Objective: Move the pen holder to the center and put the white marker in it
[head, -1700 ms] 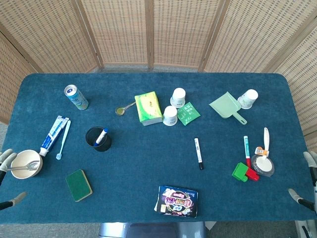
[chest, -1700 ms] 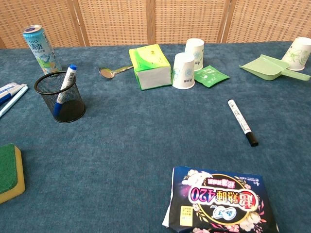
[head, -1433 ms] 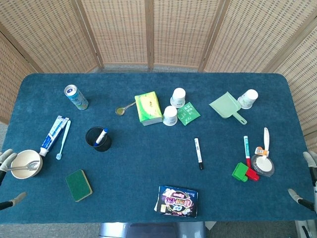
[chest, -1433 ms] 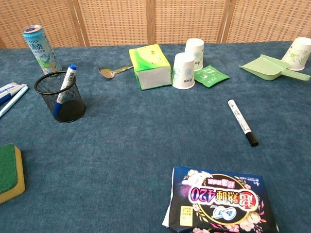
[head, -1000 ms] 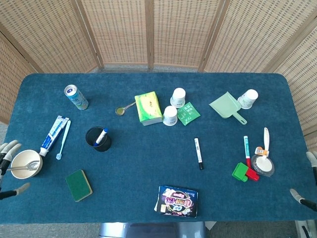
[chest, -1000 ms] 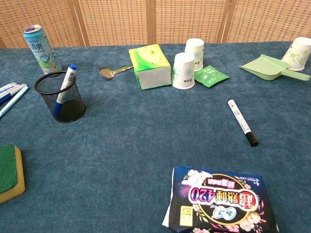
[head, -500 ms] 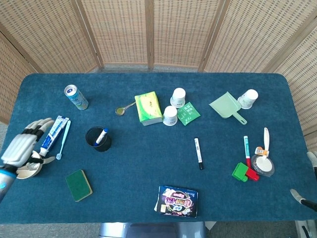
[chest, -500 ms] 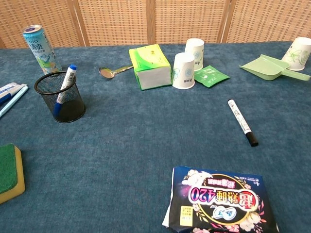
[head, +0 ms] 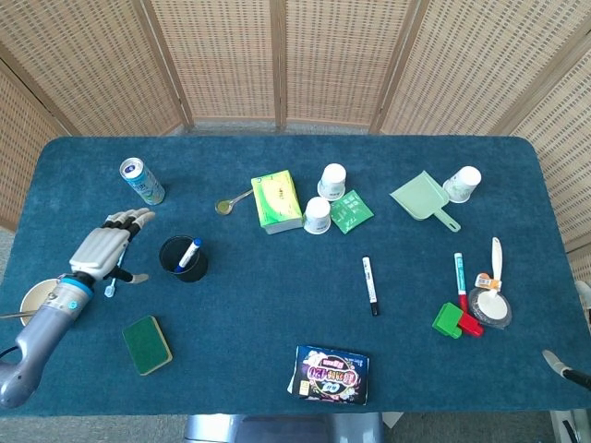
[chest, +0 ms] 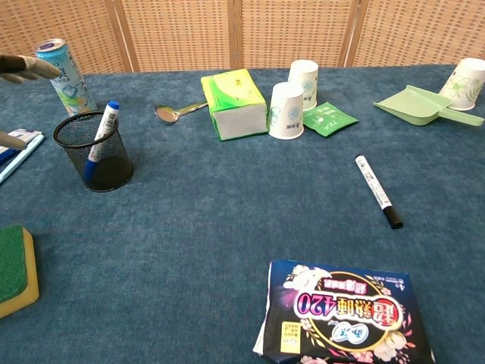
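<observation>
Fingers (head: 129,221) of the left hand (head: 100,247) spread wide and empty in the head view, just left of the round black pen holder (head: 183,258), which stands on the felt-like blue bench (head: 268,305) with a blue-capped pen inside. The slim white marker (head: 369,284) lies flat, well right of it. The right hand (head: 565,365) barely shows; its state cannot be told.

In the chest view, the pen holder (chest: 95,151) is wire mesh; the white marker (chest: 378,191) has a black cap.
</observation>
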Robot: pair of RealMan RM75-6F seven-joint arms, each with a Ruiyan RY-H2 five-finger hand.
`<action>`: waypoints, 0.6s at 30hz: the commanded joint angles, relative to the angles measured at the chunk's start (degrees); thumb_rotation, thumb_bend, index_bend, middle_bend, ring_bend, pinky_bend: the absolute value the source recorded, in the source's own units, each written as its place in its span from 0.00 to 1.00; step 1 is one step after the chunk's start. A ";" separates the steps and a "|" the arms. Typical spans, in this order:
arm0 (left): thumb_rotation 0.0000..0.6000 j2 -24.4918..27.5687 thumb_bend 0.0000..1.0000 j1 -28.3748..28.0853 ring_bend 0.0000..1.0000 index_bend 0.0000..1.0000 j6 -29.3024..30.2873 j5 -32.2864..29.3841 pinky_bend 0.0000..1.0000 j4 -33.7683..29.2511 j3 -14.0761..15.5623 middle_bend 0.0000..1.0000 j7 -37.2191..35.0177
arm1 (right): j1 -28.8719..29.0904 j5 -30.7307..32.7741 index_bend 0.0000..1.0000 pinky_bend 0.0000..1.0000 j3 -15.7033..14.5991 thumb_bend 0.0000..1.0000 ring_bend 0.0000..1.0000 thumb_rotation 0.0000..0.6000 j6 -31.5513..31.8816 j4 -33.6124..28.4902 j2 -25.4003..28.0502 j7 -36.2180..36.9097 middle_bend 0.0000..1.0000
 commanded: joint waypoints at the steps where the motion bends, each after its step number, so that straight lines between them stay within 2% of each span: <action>1: 1.00 -1.92 0.00 -2.29 0.00 0.00 -1.48 -3.33 0.00 -0.52 -0.32 0.00 3.28 | 0.03 0.01 0.07 0.00 -0.05 0.00 0.00 1.00 -0.13 0.10 0.03 0.35 0.00; 8: 1.00 -5.62 0.00 -5.68 0.00 0.00 -1.17 -10.05 0.13 0.10 0.34 0.00 12.36 | -0.01 -0.22 0.07 0.00 -0.23 0.00 0.00 1.00 -0.18 -0.01 0.47 1.90 0.00; 12: 1.00 -8.20 0.00 -7.64 0.00 0.00 1.35 -14.90 0.22 0.18 0.44 0.00 18.40 | -0.14 0.14 0.07 0.00 -0.07 0.00 0.00 1.00 0.04 0.15 0.76 3.13 0.00; 14: 1.00 -9.13 0.00 -8.26 0.02 0.02 2.53 -16.54 0.28 0.12 0.52 0.05 20.49 | -0.12 0.24 0.07 0.00 -0.04 0.00 0.00 1.00 -0.06 0.23 0.81 3.53 0.00; 18: 1.00 -11.48 0.01 -9.37 0.23 0.13 5.35 -18.72 0.48 0.63 0.85 0.29 24.52 | -0.02 0.13 0.07 0.00 -0.13 0.00 0.00 1.00 -0.31 0.32 1.00 4.29 0.00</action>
